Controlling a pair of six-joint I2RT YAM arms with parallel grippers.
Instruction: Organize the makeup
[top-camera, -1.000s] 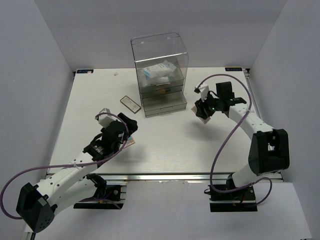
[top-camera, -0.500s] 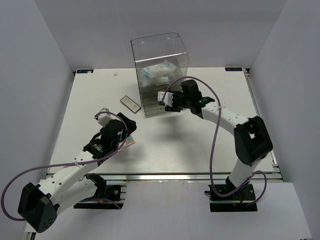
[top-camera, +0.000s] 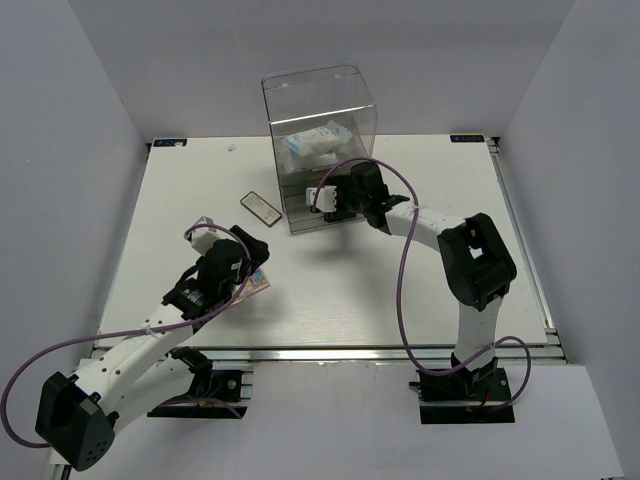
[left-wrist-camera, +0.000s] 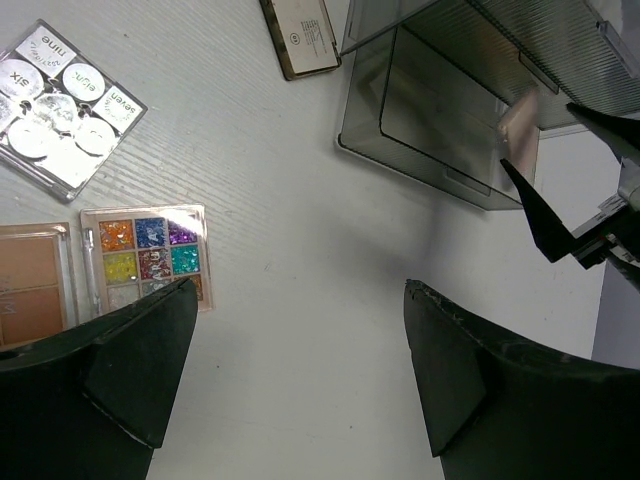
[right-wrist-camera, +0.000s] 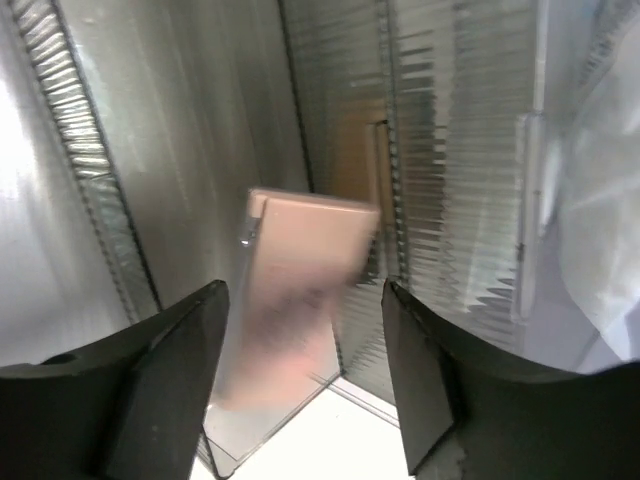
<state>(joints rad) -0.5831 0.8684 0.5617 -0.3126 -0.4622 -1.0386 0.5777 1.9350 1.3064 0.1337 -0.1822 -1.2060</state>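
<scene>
My right gripper (top-camera: 332, 200) is open at the front of the clear drawer box (top-camera: 320, 110). In the right wrist view a blurred pink palette (right-wrist-camera: 300, 300) lies in the open drawer beyond the spread fingers of the gripper (right-wrist-camera: 305, 285); it also shows in the left wrist view (left-wrist-camera: 518, 125). My left gripper (left-wrist-camera: 300, 290) is open and empty above bare table. To its left lie the multicoloured palette (left-wrist-camera: 150, 255), the peach palette (left-wrist-camera: 30, 290) and the white-grid palette (left-wrist-camera: 60, 110). The dark-framed case (top-camera: 262, 206) lies left of the box. A white-and-blue packet (top-camera: 315, 143) sits inside the box. The brown bottle is out of view.
The drawer box stands at the back middle of the white table (top-camera: 400, 290), its lower drawer (left-wrist-camera: 440, 130) pulled out toward me. Purple cables loop off both arms. Grey walls close in the table on three sides.
My right arm swung left from the right side of the table to the drawer box. The pink palette now lies in the drawer with the fingers spread. My left arm barely shifted.
</scene>
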